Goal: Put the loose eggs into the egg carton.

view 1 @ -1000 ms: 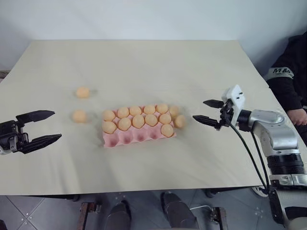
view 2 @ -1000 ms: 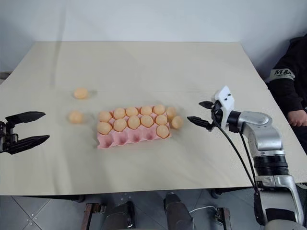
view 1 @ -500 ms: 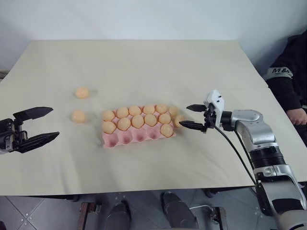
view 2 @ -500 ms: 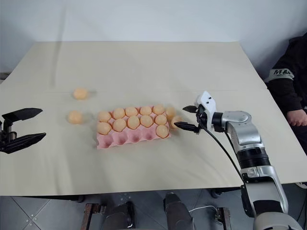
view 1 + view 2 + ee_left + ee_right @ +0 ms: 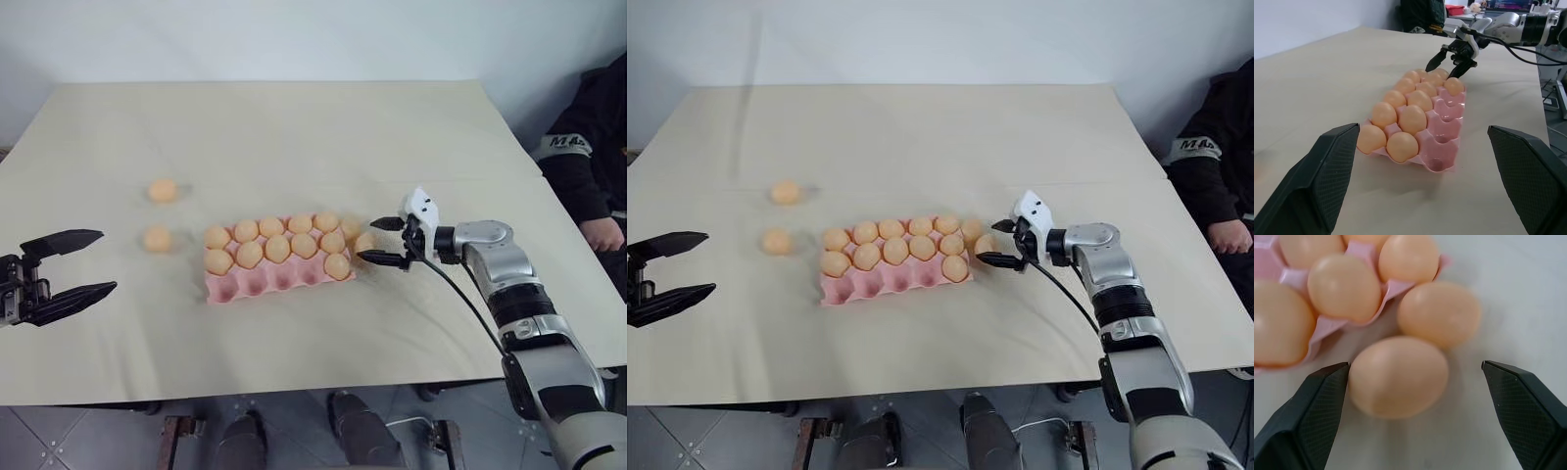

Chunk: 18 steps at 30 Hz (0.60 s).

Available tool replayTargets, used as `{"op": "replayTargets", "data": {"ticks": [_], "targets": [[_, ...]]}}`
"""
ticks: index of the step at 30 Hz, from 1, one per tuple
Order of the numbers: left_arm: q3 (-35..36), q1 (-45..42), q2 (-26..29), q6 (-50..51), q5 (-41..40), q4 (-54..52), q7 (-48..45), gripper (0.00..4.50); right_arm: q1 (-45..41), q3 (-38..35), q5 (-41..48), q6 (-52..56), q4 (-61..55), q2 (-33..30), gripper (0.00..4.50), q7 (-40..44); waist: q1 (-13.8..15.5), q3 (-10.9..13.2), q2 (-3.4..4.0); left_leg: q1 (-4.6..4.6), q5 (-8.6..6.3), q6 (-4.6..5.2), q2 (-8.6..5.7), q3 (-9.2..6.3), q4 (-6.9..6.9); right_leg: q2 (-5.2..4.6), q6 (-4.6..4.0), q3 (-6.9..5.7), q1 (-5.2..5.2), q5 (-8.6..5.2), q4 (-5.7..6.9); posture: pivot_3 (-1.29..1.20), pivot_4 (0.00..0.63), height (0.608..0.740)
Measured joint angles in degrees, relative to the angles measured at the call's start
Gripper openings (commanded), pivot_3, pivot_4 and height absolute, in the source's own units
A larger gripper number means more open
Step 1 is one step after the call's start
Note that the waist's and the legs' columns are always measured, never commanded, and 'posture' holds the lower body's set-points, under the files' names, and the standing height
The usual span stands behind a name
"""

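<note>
The pink egg carton [image 5: 257, 286] lies mid-table, its back two rows full and one egg [image 5: 338, 265] in the front row. Two loose eggs [image 5: 163, 191] [image 5: 157, 239] rest on the table left of it. Two more loose eggs lie against its right end, one [image 5: 1440, 313] touching the carton [image 5: 1327, 325] and a nearer one [image 5: 1398, 377]. My right gripper [image 5: 378, 241] is open and straddles that nearer egg [image 5: 364, 242], one finger [image 5: 1312, 406] close beside it. My left gripper [image 5: 106, 261] hovers open and empty, far left of the carton.
A person in a dark sleeve [image 5: 586, 147] sits at the table's right side, hand [image 5: 601, 233] near the edge. The table's front edge [image 5: 294, 390] runs close below both arms. Bare tabletop stretches behind the carton.
My right gripper has moved left and down to the carton's right end and now brackets a loose egg. The left gripper has stayed put and open.
</note>
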Motion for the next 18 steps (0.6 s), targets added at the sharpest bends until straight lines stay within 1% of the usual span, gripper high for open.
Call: {"op": "replayTargets", "data": {"ticks": [3, 4, 5, 8, 10, 11, 14, 18], "targets": [[0.7, 0.3, -0.2, 0.0, 0.0, -0.2, 0.0, 4.47, -0.1, 0.0, -0.3, -0.9, 1.5, 1.0, 4.5, -0.3, -0.2, 0.0, 0.0, 0.01, 0.0, 0.0, 0.0, 0.0, 0.0, 0.01, 0.0, 0.0, 0.0, 0.0, 0.01, 0.0, 0.15, 0.74], [0.9, 0.4, -0.2, 0.0, 0.0, -0.2, 0.0, 4.5, -0.1, 0.0, -0.3, -1.0, 1.8, 1.4, 4.1, -0.5, -0.2, 0.0, 0.0, 0.01, 0.0, 0.0, 0.0, 0.0, 0.0, 0.01, 0.0, 0.0, 0.0, 0.0, 0.02, 0.0, 0.15, 0.74], [0.9, 0.4, -0.2, 0.0, 0.0, -0.3, 0.0, 4.5, -0.2, 0.0, -0.5, -1.2, 1.9, 1.6, 3.93, -0.7, -0.2, 0.0, 0.0, 0.01, 0.0, 0.0, 0.0, 0.0, 0.0, 0.0, 0.0, 0.0, 0.0, 0.0, 0.01, 0.0, 0.15, 0.74], [0.9, 0.4, -0.3, 0.0, 0.0, -0.4, 0.0, 4.5, -0.6, 0.0, -1.0, -2.3, 2.7, 2.0, 2.85, -1.1, -0.2, 0.0, 0.0, 0.0, 0.0, 0.0, 0.0, 0.0, 0.0, 0.0, 0.0, 0.0, 0.0, 0.0, 0.0, 0.0, 0.15, 0.74], [0.9, 0.4, -0.3, 0.0, 0.0, -0.5, 0.0, 4.5, -0.8, 0.0, -1.0, -2.7, 3.2, 2.0, 2.3, -1.2, -0.2, 0.0, 0.0, 0.0, 0.0, 0.0, 0.0, 0.0, 0.0, 0.0, 0.0, 0.0, 0.0, 0.0, 0.0, 0.0, 0.15, 0.74], [0.9, 0.4, -0.3, 0.0, 0.0, -0.5, 0.0, 4.5, -0.8, 0.0, -1.0, -2.9, 3.2, 2.0, 2.15, -1.2, -0.2, 0.0, 0.0, 0.0, 0.0, 0.0, 0.0, 0.0, 0.0, 0.0, 0.0, 0.0, 0.0, 0.0, 0.0, 0.0, 0.15, 0.74], [0.9, 0.4, -0.3, 0.0, 0.0, -0.5, 0.0, 4.5, -0.8, 0.0, -1.0, -2.8, 3.2, 2.0, 1.98, -1.2, -0.3, 0.0, 0.0, 0.0, 0.0, 0.0, 0.0, 0.0, 0.0, 0.0, 0.0, 0.0, 0.0, 0.0, 0.0, 0.0, 0.15, 0.74], [0.9, 0.3, -0.3, -0.3, 0.0, -0.5, 0.0, 4.5, -0.7, -0.5, -0.9, -1.6, 0.5, 1.2, 1.98, -1.1, -0.3, 0.0, 0.01, -0.01, 0.0, 0.0, 0.0, 0.0, 0.0, -0.01, 0.0, 0.0, 0.0, 0.0, 0.0, 0.0, 0.15, 0.74]]}}
